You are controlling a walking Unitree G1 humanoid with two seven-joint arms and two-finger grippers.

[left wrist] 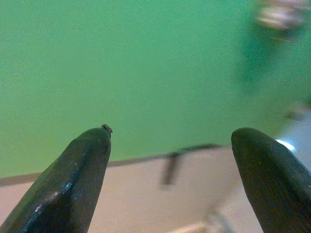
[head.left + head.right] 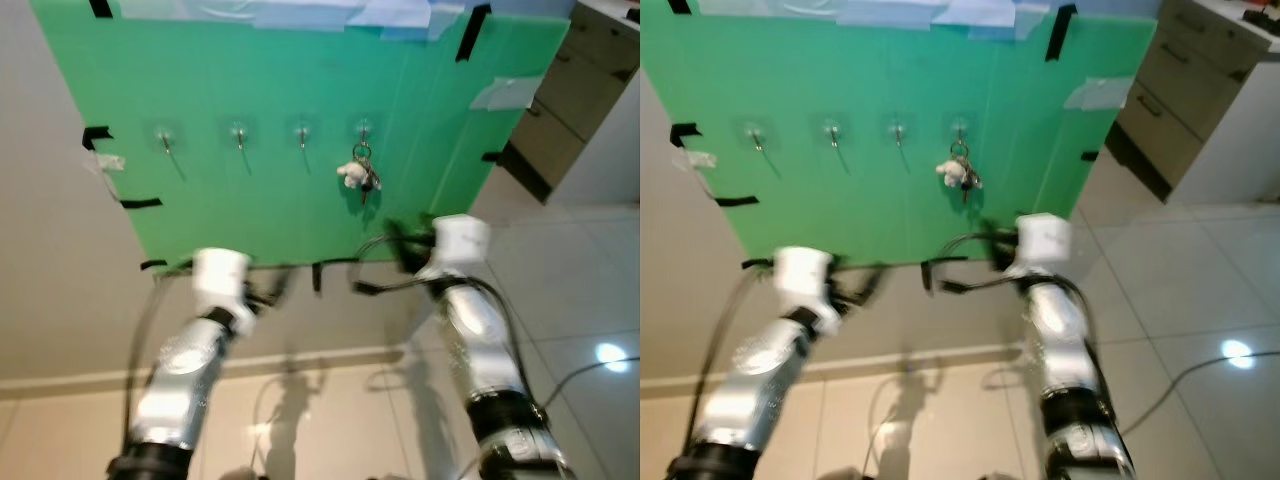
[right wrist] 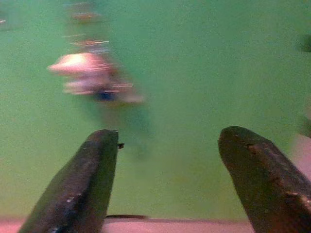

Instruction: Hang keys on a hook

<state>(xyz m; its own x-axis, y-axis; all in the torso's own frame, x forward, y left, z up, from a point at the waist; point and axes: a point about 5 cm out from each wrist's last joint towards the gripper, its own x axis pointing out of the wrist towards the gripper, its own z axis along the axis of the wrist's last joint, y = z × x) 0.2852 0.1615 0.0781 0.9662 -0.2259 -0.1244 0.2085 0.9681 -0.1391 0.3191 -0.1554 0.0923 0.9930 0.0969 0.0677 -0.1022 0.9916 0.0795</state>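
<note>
Keys (image 2: pixel 361 176) with a small white charm hang from the rightmost hook (image 2: pixel 364 128) on the green board (image 2: pixel 260 210), at upper centre of the frame, so hanging looks done. Right gripper (image 3: pixel 165 160) and left gripper (image 1: pixel 170 160) sit below, jaws spread, holding nothing.

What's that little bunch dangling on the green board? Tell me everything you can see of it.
It is a set of keys hanging from the rightmost of four small hooks on the green board. A metal ring loops over the hook; below it dangle dark keys and a small pale, fluffy-looking charm. It hangs straight down against the board. Neither gripper touches it; the open right gripper is pointed at it from below.
</note>
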